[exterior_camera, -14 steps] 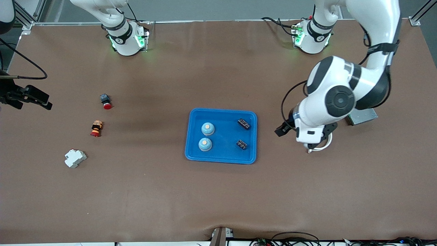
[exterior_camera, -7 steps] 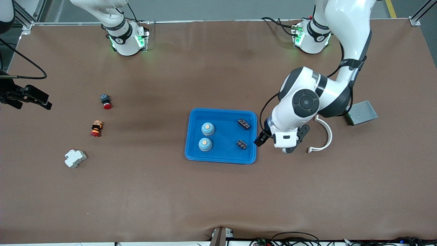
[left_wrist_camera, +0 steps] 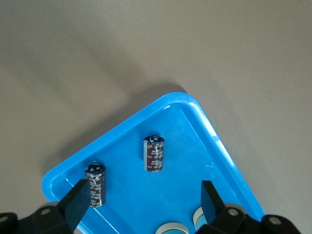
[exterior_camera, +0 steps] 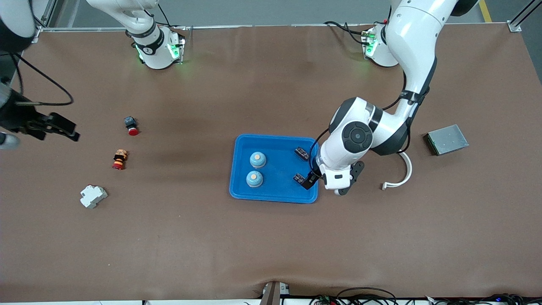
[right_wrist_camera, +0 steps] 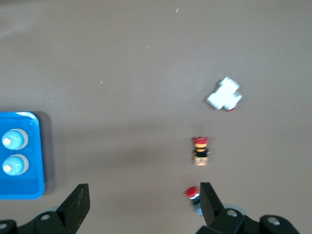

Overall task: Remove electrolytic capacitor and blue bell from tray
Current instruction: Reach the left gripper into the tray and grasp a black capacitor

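Moved: left hand [exterior_camera: 311, 180] now over tray [exterior_camera: 241, 190] | capacitor [left_wrist_camera: 153, 154] under spread, empty fingers

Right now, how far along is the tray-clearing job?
Nothing is out yet: both capacitors and both blue bells sit in the tray. In hand: the open left gripper hangs over the tray's capacitor end, holding nothing. The right gripper moves open over the table. Left: lifting a capacitor and a bell out.
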